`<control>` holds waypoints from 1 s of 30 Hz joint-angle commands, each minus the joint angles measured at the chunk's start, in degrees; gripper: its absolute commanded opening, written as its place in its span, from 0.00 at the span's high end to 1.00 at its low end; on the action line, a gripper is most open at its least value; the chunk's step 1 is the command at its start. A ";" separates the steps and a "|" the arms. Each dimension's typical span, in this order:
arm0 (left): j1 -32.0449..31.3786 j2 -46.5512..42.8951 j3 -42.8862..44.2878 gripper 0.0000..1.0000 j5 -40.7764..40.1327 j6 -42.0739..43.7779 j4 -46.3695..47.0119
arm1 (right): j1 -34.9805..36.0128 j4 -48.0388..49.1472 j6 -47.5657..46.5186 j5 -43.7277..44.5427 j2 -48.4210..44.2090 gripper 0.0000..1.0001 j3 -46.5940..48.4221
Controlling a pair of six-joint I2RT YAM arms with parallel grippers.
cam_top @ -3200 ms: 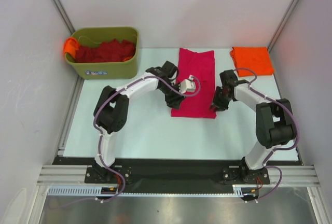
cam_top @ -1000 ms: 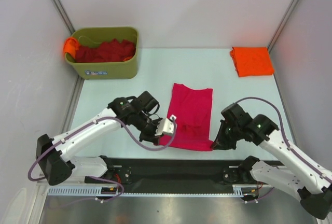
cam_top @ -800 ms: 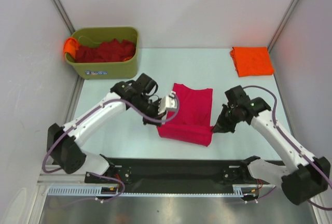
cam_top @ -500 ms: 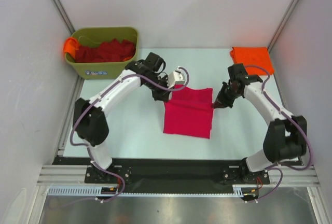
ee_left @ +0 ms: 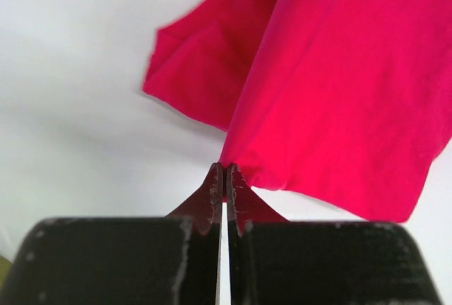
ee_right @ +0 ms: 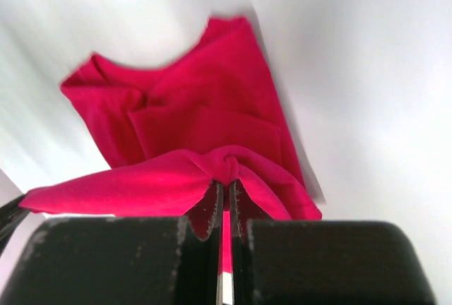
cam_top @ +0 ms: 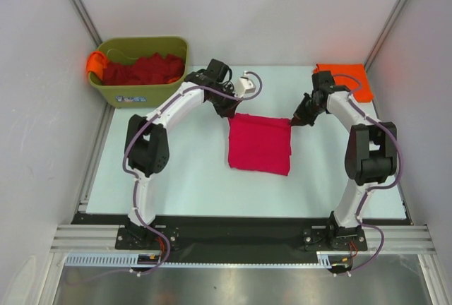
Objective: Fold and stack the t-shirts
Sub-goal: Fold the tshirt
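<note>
We log the crimson-pink t-shirt (cam_top: 259, 144) folded to a rectangle mid-table (cam_top: 176, 171). The left gripper (cam_top: 229, 111) is pinched tight on its far corner at 11 o'clock, and the right gripper (cam_top: 295, 120) is clamped on the far corner at 1 o'clock. Both wrist views show cloth nipped between the fingertips. The orange t-shirt (cam_top: 355, 82) lies folded at the table's 2 o'clock, partly hidden by the right arm. Dark red t-shirts (cam_top: 141, 70) are heaped in the olive bin (cam_top: 145, 94) at 10 o'clock

No text can be read. The small sticker (cam_top: 132, 98) on the green bin (cam_top: 166, 93), far left of the left pincer (cam_top: 229, 112), is too blurred.
</note>
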 commanded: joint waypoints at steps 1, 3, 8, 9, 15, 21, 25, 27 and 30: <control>1.46 -0.74 0.00 1.00 -2.28 -3.29 6.93 | -1.76 3.81 1.54 1.35 1.82 1.00 2.91; 1.55 -0.12 -0.44 1.00 -2.36 -4.07 9.30 | -2.02 4.51 2.51 1.18 3.58 1.00 3.17; 1.46 3.12 0.61 0.93 -3.94 -6.71 13.43 | -2.55 6.53 4.00 2.58 6.92 0.81 5.63; 1.46 3.74 0.61 0.88 -4.30 -7.85 14.22 | -2.64 8.54 4.61 2.50 7.88 0.72 6.68; 2.69 8.92 8.68 0.43 -13.26 -13.12 17.40 | -4.13 9.36 3.48 8.47 10.53 0.46 14.33; 4.89 0.69 2.41 0.42 -5.99 -16.39 16.59 | -1.59 13.20 -4.51 11.20 -1.32 0.47 5.93; 4.89 -7.14 -11.67 0.40 0.79 -19.36 24.40 | 1.05 18.57 -8.91 8.30 -5.47 0.41 -2.62; 4.89 -6.54 -14.68 0.39 1.15 -20.95 26.00 | 1.49 19.02 -9.80 6.37 -3.19 0.40 -2.55; 4.98 -1.71 -12.14 0.38 -0.25 -22.27 24.70 | 2.19 16.48 -10.93 5.57 2.17 0.41 1.04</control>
